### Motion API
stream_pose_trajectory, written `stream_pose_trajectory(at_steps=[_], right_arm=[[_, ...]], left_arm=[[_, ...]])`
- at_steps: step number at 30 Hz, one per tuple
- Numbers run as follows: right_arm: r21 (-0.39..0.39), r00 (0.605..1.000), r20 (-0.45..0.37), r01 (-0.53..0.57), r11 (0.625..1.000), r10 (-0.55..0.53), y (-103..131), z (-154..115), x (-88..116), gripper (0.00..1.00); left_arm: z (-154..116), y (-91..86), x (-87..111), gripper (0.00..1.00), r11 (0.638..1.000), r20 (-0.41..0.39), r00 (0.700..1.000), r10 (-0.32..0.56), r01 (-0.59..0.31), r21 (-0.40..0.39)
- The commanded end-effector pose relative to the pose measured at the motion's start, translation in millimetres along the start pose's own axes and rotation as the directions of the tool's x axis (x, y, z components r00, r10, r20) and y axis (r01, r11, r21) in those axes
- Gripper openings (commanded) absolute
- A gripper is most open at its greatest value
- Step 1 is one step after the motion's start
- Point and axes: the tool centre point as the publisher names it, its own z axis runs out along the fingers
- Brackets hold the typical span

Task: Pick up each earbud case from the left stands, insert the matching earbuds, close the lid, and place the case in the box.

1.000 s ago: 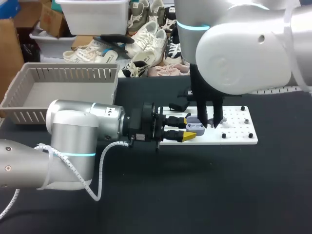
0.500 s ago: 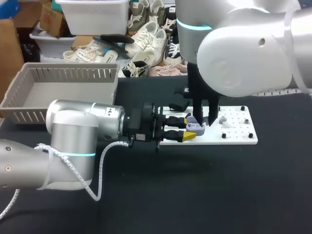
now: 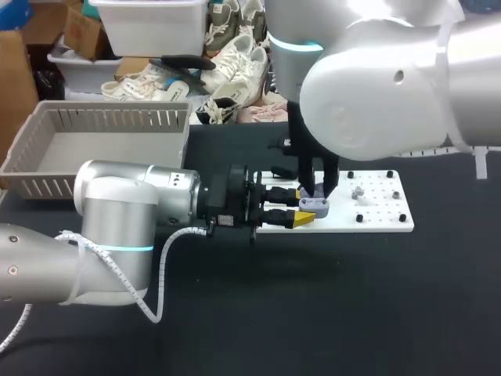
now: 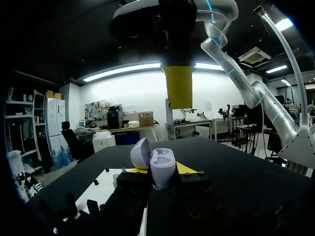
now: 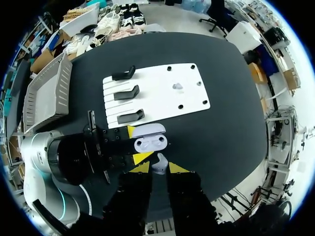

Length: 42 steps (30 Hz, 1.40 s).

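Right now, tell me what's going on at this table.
The left end effector grips an open case, lid up, by the near edge of the white board. The right end effector hangs just above it, pinching an earbud that is not yet in the case. Another earbud lies on the board.

We've got a flat, matte black tabletop (image 3: 407, 313) beneath us here, stretching wide from left to right and running back to its far edge, evenly lit.
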Motion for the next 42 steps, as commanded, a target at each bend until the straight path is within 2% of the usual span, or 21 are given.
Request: stream_pose_trajectory(at_steps=[1, 42], right_arm=[[0.009, 1.000, 0.000, -0.011, 1.000, 0.011, 3.2, 1.9, -1.4, 0.00], [0.035, 0.998, -0.030, -0.058, 0.998, 0.059, 3.3, 26.2, -12.4, 0.00]], left_arm=[[0.0, 0.9, 0.8, 0.00, 1.000, 0.002, 1.000, 0.000, 0.000, 0.001], [0.0, 0.9, 0.8, 0.00, 1.000, 0.002, 1.000, 0.000, 0.000, 0.001]])
